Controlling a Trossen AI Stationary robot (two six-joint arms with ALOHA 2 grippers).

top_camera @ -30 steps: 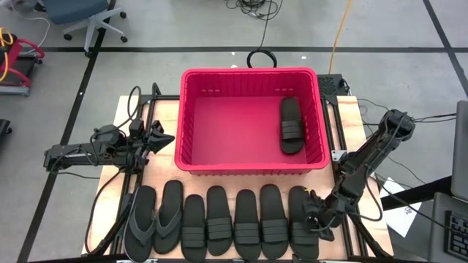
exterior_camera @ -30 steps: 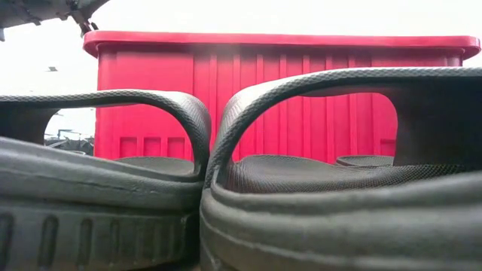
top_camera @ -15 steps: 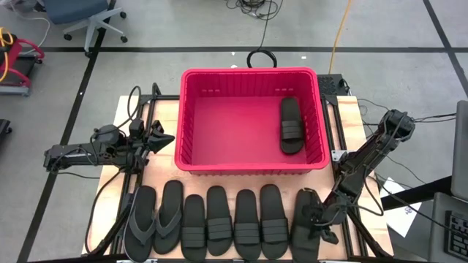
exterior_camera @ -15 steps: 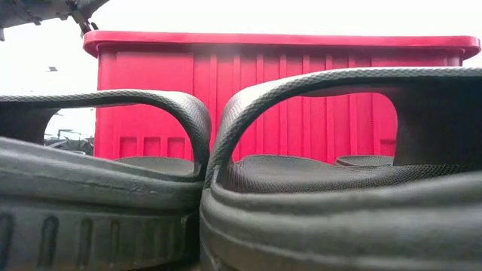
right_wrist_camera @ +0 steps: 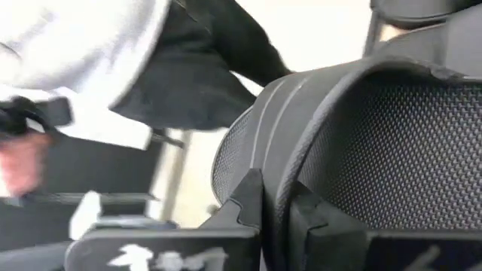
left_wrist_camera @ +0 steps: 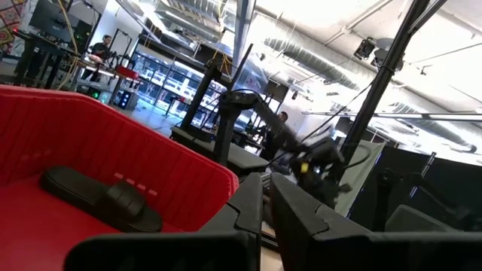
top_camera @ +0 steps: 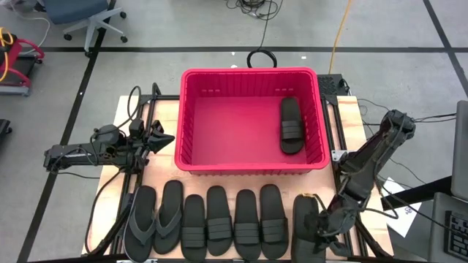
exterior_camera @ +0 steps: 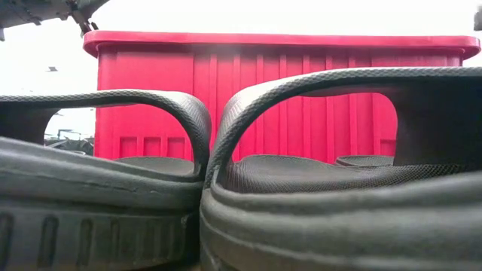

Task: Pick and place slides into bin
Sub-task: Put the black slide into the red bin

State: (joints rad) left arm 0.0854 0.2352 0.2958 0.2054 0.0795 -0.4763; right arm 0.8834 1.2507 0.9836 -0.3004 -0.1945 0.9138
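We see the right hand (top_camera: 327, 228) raised over the near right corner of the worktop (top_camera: 167, 108), closed narrowly on the strap of the rightmost slide (top_camera: 306, 226); the right wrist view shows the fingers (right_wrist_camera: 252, 197) pinching the slide's strap. This slide is held in the air beside the row of slides (top_camera: 208, 219) lined along the near edge.

Risk: we judge the strap grip shallow. The flexible rubber could bend or slip free during the lift. A drooping sole could also catch the near wall of the bin (top_camera: 251, 166) in transit. Lift high enough to clear the rim before moving across.

The bin stands behind the row and holds one slide in bin (top_camera: 291, 126), lying flat near its right wall. The remaining floor is bare.

The left hand (top_camera: 162, 136) waits beside the bin's left wall, fingers nearly together and holding nothing.
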